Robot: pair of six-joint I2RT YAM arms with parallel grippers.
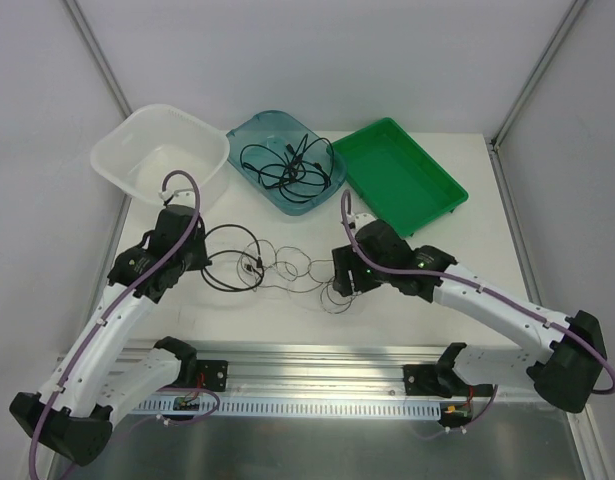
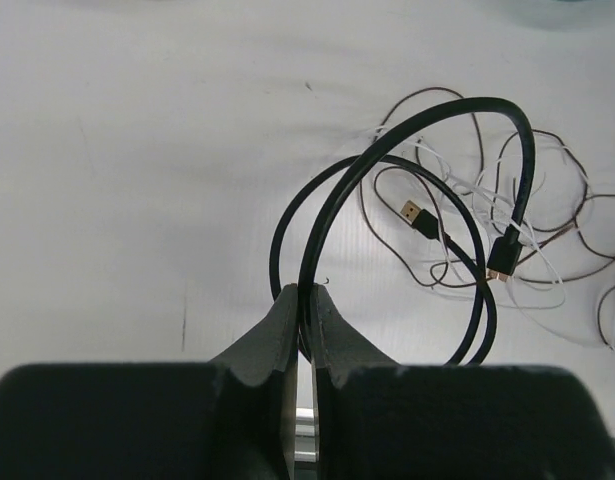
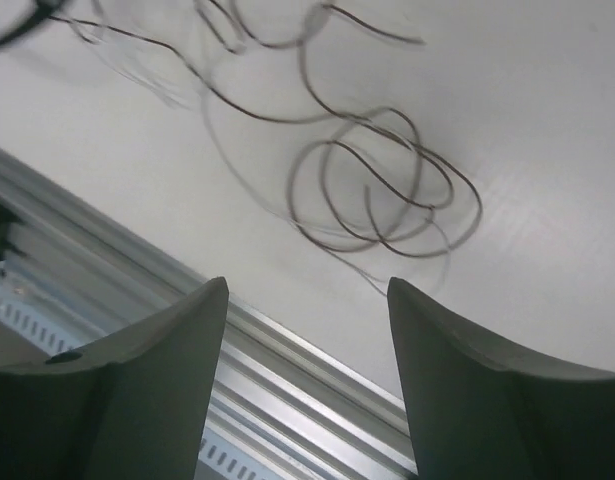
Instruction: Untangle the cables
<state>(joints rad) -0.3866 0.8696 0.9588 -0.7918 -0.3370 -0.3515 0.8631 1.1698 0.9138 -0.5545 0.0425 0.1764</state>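
Note:
On the white table lies a tangle of cables. My left gripper (image 2: pixel 305 290) is shut on a thick black cable (image 2: pixel 487 99) that rises in a double loop ahead of the fingers, with its two plugs (image 2: pixel 419 218) lying inside the tangle. In the top view this gripper (image 1: pixel 199 258) sits at the left end of the loop (image 1: pixel 227 228). A thin dark brown cable (image 1: pixel 297 268) snakes from there to the right and is crossed by a thin white cord (image 2: pixel 547 290). My right gripper (image 3: pixel 307 285) stands open and holds nothing, well above the brown coil (image 3: pixel 476 205).
At the back stand a clear plastic bowl (image 1: pixel 127 140), a teal tray (image 1: pixel 249 130) holding more black cables (image 1: pixel 287 165), and a green tray (image 1: pixel 427 210). An aluminium rail (image 1: pixel 317 365) runs along the table's near edge.

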